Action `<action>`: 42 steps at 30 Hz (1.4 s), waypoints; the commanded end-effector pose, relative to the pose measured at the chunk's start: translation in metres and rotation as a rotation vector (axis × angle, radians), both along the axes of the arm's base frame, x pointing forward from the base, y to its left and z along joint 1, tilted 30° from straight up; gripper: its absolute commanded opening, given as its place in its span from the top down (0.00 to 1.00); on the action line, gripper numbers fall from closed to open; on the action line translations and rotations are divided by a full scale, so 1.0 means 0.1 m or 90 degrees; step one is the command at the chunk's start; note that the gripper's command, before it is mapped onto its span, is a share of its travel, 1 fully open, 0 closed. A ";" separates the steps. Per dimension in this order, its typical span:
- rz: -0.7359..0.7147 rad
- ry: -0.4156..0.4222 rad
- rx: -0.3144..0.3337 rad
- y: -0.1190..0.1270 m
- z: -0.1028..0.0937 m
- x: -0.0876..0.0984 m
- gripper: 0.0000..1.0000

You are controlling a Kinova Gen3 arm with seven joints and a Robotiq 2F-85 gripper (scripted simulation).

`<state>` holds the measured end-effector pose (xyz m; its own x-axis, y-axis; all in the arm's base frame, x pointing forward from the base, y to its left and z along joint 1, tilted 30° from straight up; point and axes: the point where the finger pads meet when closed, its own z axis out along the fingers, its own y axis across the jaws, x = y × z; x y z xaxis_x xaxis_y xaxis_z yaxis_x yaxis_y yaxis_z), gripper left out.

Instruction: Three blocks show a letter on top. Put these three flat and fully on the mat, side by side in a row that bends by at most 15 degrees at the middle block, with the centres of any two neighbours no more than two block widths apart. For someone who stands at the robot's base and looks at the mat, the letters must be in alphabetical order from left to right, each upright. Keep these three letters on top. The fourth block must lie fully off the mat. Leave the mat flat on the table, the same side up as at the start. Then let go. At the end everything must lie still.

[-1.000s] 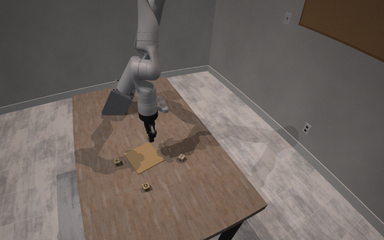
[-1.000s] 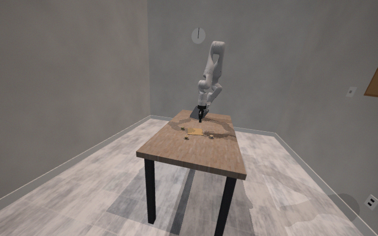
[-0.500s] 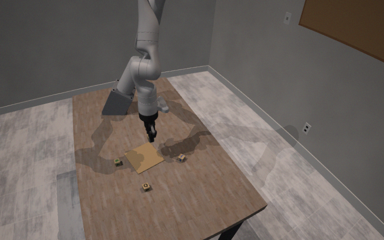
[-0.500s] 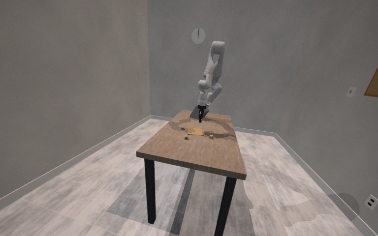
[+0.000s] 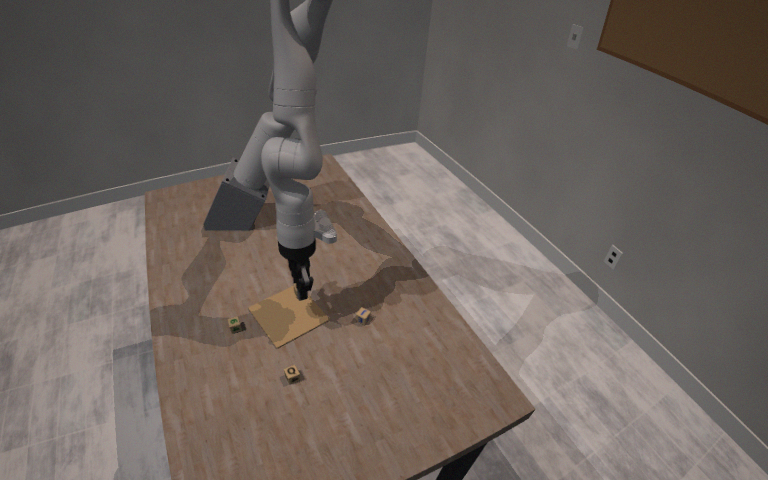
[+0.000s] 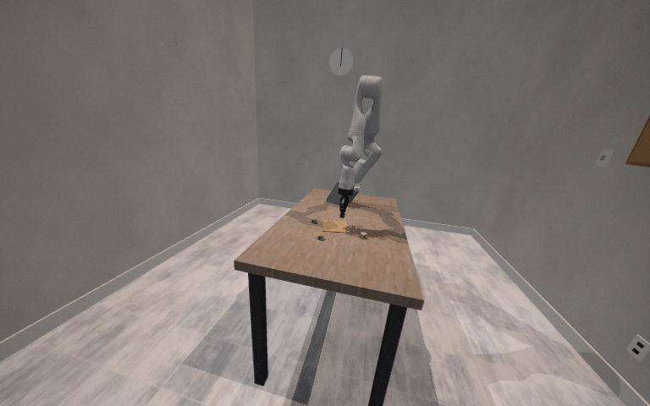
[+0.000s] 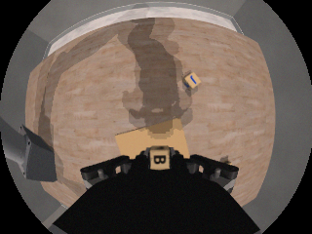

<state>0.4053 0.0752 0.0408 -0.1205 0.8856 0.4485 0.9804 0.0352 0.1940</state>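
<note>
My gripper (image 5: 303, 295) (image 6: 342, 215) (image 7: 160, 153) is shut on a wooden block (image 7: 159, 159) with a dark B on the face towards the wrist camera. It hangs above the back part of the tan mat (image 5: 281, 333) (image 6: 335, 226) (image 7: 138, 142). The mat lies flat with no block on it. A block with a green mark like G or 6 (image 5: 234, 324) (image 6: 313, 221) lies left of the mat in the top view. A block with a dark Q-like mark (image 5: 291, 374) (image 6: 320, 236) lies in front. A block with a blue stroke, perhaps J, (image 5: 363, 315) (image 6: 363, 234) (image 7: 192, 79) lies to the right.
The wooden table (image 5: 226, 413) (image 6: 330, 263) (image 7: 234, 112) carries the arm's grey base (image 5: 235, 206) (image 7: 39, 158) at its back. The three loose blocks lie off the mat on different sides. The gripper hides part of the mat in the wrist view.
</note>
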 end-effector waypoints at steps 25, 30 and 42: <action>0.010 0.013 0.008 0.32 -0.48 0.00 0.79; 0.010 0.013 0.008 0.32 -0.48 0.00 0.79; 0.010 0.013 0.008 0.32 -0.48 0.00 0.79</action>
